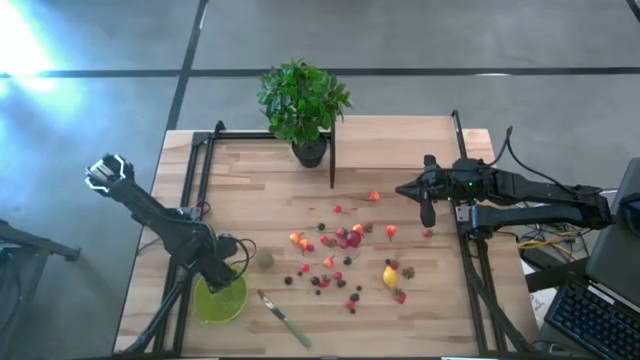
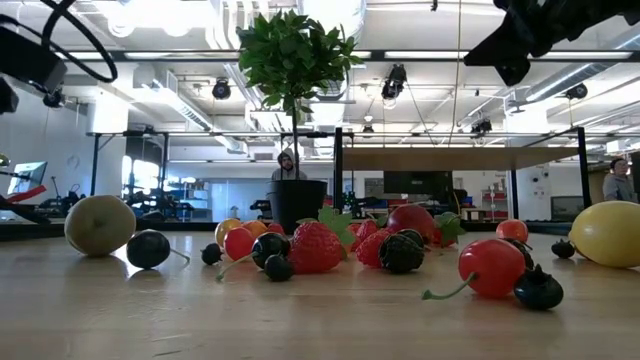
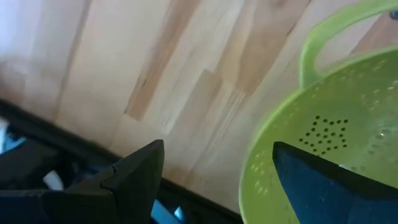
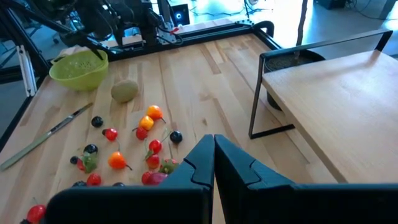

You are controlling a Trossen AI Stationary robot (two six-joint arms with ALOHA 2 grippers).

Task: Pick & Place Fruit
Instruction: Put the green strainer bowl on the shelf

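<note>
Scattered mid-table: fruit (image 1: 345, 262), tiny glossy red, orange and dark berries, one yellow lemon (image 1: 389, 276), one dull-green kiwi-like ball (image 1: 265, 260); left gripper (image 1: 228, 279) spread over the bowl (image 1: 213, 305), right gripper (image 1: 428, 215) pressed together

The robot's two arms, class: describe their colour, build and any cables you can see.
Both arms are dark, jointed links. The left arm carries a pale block at its outer end, black cable looped beside its gripper. The right arm trails cables. The right hand has two flat, angular dark fingers.

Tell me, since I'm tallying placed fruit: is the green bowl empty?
Seemingly empty: the bowl shows bare perforated floor in the left wrist view, though one finger hides part.
</note>
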